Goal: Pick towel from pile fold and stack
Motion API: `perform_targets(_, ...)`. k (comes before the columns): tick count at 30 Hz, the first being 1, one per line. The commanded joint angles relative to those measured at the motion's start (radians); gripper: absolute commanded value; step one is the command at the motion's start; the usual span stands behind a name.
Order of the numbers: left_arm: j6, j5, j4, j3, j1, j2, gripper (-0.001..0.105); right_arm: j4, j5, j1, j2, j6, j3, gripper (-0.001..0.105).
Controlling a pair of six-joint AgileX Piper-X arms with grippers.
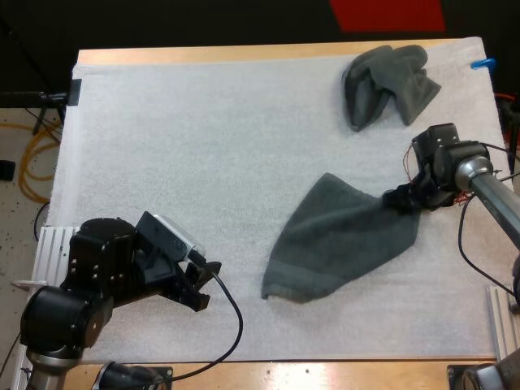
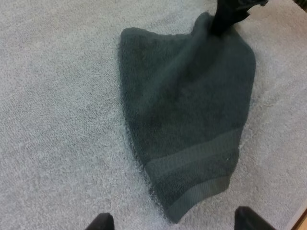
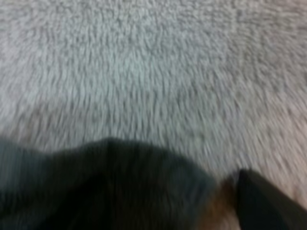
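Our right pincer [image 1: 404, 198] gripped the towel [image 1: 341, 240] by one corner; our left pincer [image 1: 206, 284] sat open, well apart from it. We feared that small hold slipping free.

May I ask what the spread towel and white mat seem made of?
The spread towel looks like dark grey-green terry cloth: fuzzy pile, flat woven band near one end. The white mat seems a matte, fibrous foam or fleece; I cannot tell which.
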Motion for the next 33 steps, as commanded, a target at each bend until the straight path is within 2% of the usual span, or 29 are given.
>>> perform_targets(1,0.003,-0.002,-0.004,-0.004,-0.005,0.002,0.051,-0.012,-0.012,-0.004,0.019,0.003,0.002,0.055)
perform_targets(6,0.003,-0.002,-0.004,-0.004,-0.005,0.002,0.051,0.012,-0.007,0.000,0.060,0.003,0.002,0.051)
perform_targets(9,0.003,-0.002,-0.004,-0.004,-0.005,0.002,0.051,0.013,-0.007,0.000,0.062,0.001,0.002,0.032)
perform_targets(11,0.003,-0.002,-0.004,-0.004,-0.005,0.002,0.051,0.013,-0.007,0.000,0.057,0.001,0.002,0.014)
perform_targets(12,0.003,-0.002,-0.006,-0.004,-0.005,0.002,0.051,0.018,-0.007,0.000,0.055,0.001,0.002,0.010)
perform_targets(13,0.003,-0.002,-0.009,-0.004,-0.005,0.002,0.051,0.030,-0.007,0.000,0.048,0.001,0.002,0.001)
perform_targets(18,0.003,-0.002,-0.030,-0.004,-0.005,0.002,0.051,0.115,-0.007,0.000,-0.004,-0.009,0.002,0.000)
perform_targets(24,-0.005,-0.002,-0.096,-0.004,-0.005,0.028,0.051,0.244,-0.007,0.000,-0.100,-0.009,0.065,0.000)
perform_targets(29,-0.002,-0.002,-0.103,-0.028,-0.005,0.148,0.051,0.265,0.028,0.000,-0.218,-0.010,0.154,0.000)
perform_targets(33,0.042,-0.002,-0.127,-0.070,-0.023,0.257,0.051,0.267,0.065,0.000,-0.306,0.002,0.181,0.000)
